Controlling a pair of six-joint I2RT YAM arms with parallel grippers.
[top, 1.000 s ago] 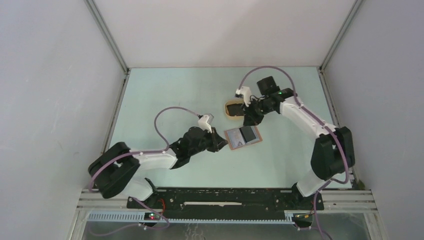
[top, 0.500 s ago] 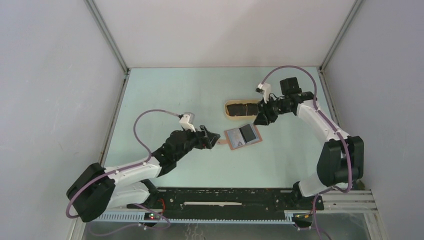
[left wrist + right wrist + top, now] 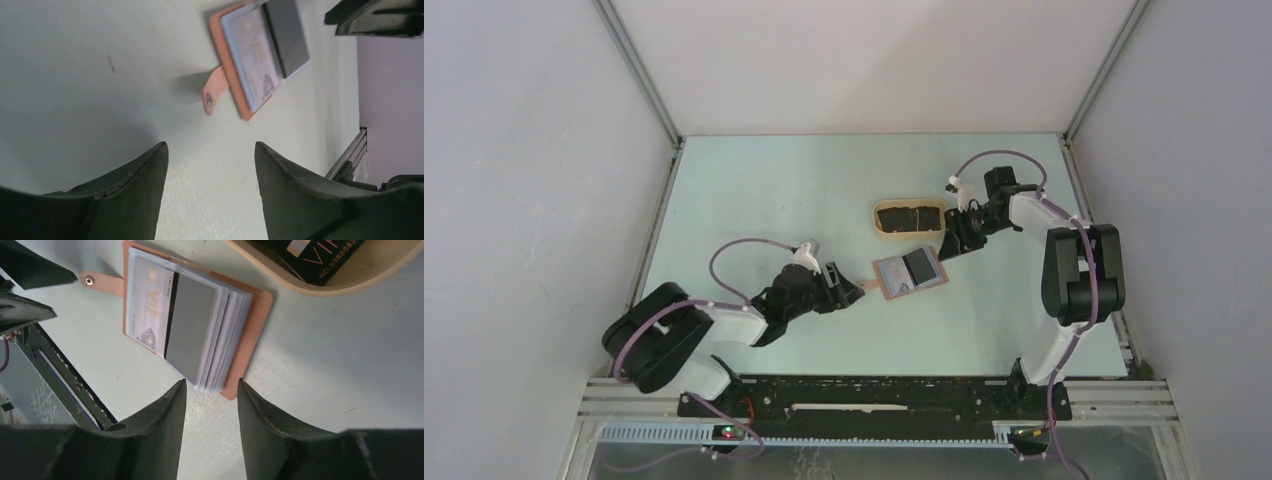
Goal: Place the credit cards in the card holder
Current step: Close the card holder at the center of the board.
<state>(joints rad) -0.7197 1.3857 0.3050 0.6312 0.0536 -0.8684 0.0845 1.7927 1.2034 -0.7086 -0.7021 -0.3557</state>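
The reddish-brown card holder (image 3: 909, 272) lies open and flat on the table, its strap tab (image 3: 214, 91) pointing at my left arm. A pale bluish credit card (image 3: 146, 302) and a grey credit card (image 3: 192, 327) sit in its clear sleeves. My left gripper (image 3: 848, 284) is open and empty, a short way left of the tab and apart from it (image 3: 210, 146). My right gripper (image 3: 947, 246) is open at the holder's right end. Its tips (image 3: 211, 382) stand either side of one corner of the card holder (image 3: 252, 325) without closing on it.
A beige oval tray (image 3: 881, 216) stands just behind the holder. In the right wrist view a black card printed VIP (image 3: 320, 257) lies inside the tray (image 3: 350, 286). Enclosure walls ring the table, and the arm bases stand at the near edge.
My left gripper let go at the holder's left edge, opened and drew back leftward. My right gripper left the tray, came down to the holder's right corner and opened.
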